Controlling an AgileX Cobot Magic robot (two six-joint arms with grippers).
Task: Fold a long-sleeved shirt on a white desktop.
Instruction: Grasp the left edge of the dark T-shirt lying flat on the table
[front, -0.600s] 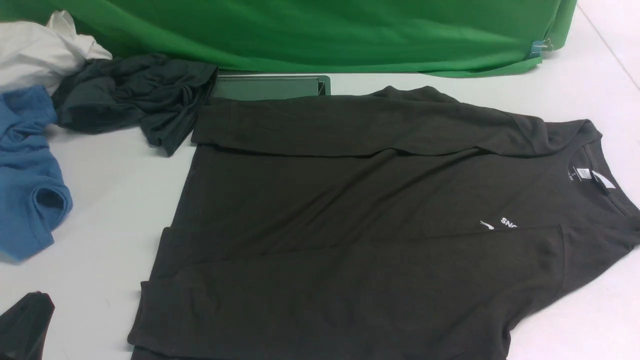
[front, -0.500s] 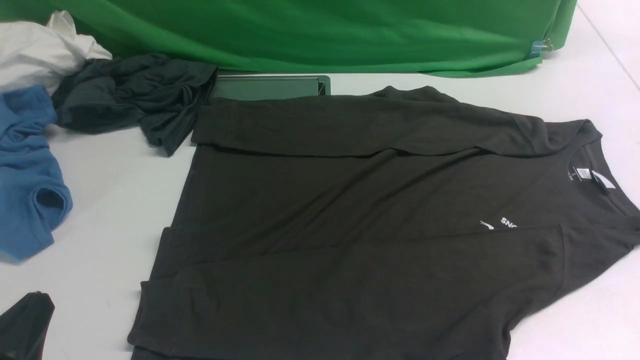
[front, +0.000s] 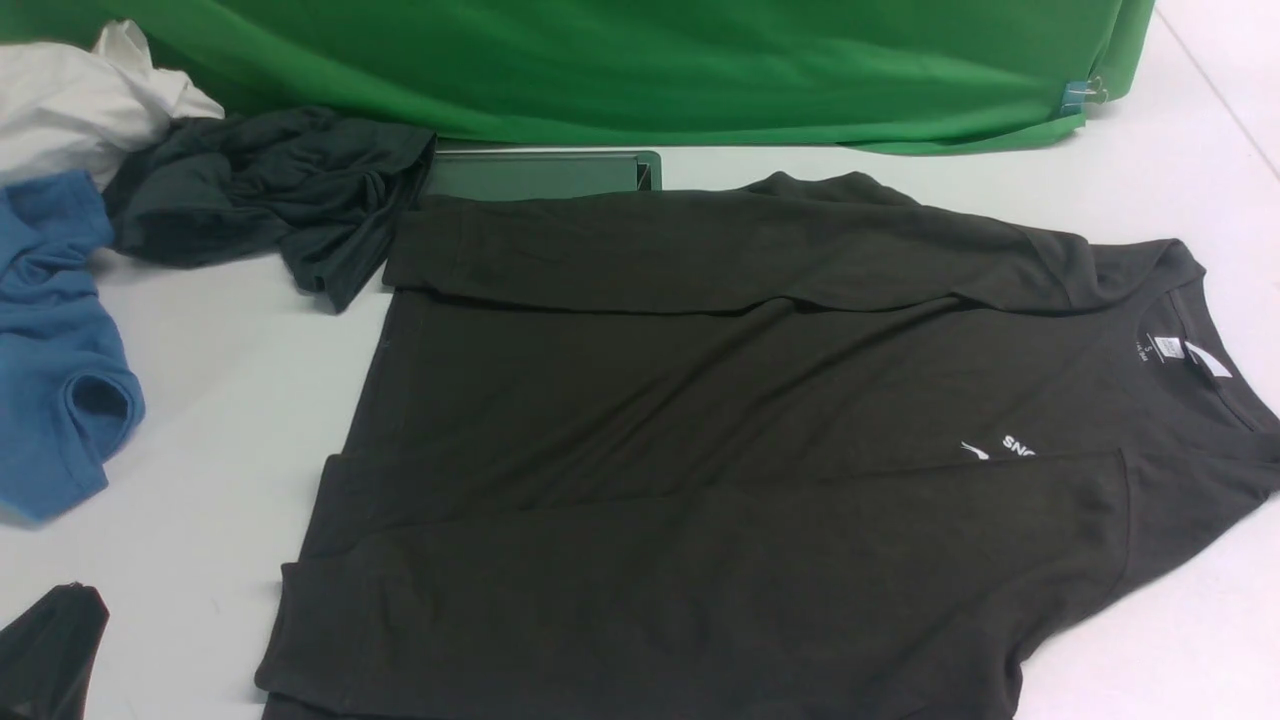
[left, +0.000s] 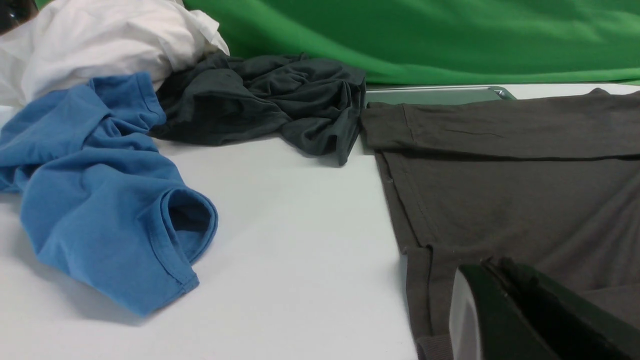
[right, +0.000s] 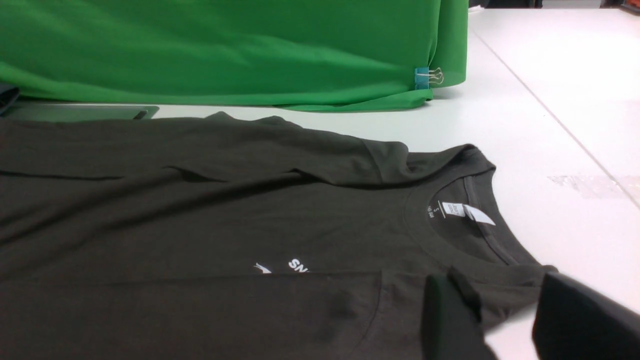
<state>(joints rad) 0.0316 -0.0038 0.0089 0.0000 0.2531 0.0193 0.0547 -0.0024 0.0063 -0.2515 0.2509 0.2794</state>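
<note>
**Both sleeves folded in, no movement over the last half second**

In the front view nothing has shifted since half a second ago. The long-sleeved shirt (front: 700, 420) lies flat on the white desktop (front: 220, 400) as before, its collar toward the robot's right and its hem toward the left. The far sleeve (front: 700, 245) is laid along the far edge. The near sleeve (front: 750, 560) is folded over the body and covers part of the chest lettering (front: 1015, 446). I judge the sleeve folds done and the crosswise fold of the body still to come.

The left gripper (left: 492, 272) hangs over bare table, left of the hem end, with its fingers pressed together and, as far as I can see, no cloth between them. The right gripper (right: 500, 305) sits near the collar-side shoulder, its fingers spread with bare table showing in the gap.

The shirt's near edge runs off the bottom of the front view. A dark shape (front: 50, 650) at that view's lower left corner is the left gripper. A charcoal garment (front: 260, 190) touches the far cuff and partly covers the cable hatch (front: 540, 175).
</note>
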